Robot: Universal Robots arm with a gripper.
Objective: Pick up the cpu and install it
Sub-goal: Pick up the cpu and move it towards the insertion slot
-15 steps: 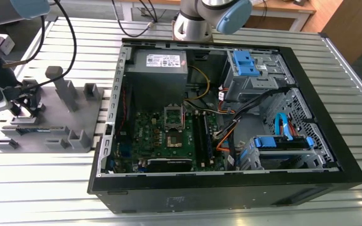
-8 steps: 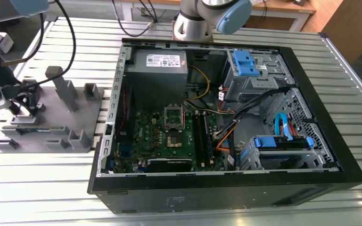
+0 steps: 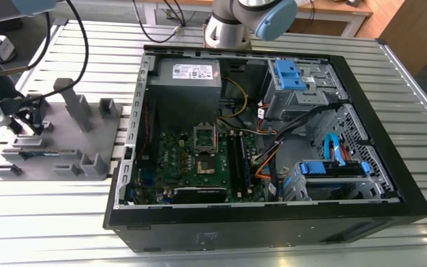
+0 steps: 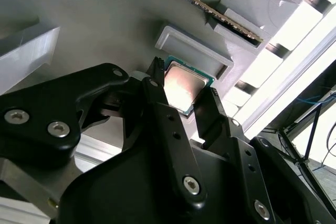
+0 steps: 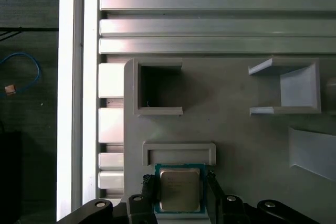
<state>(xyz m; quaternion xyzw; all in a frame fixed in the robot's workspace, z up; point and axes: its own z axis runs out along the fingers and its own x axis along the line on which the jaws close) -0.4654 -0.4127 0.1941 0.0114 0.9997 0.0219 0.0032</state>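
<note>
End effector (image 3: 26, 122) is over the grey parts holder (image 3: 87, 150) on the counter (image 3: 50, 222). It's clamped on the cpu (image 5: 180, 190), with fingers (image 5: 148, 186) tight against both edges. The cpu sits right between them, just beside a shallow pocket (image 5: 179, 153). The open PC case (image 3: 273, 217) is well apart from the end effector, toward the exterior view's right.

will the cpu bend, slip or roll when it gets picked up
Probably stiff: the cpu is a flat square with a metal top. Likely slippery, as that top gleams smooth. Being so thin and flat, it should not roll or tip.
</note>
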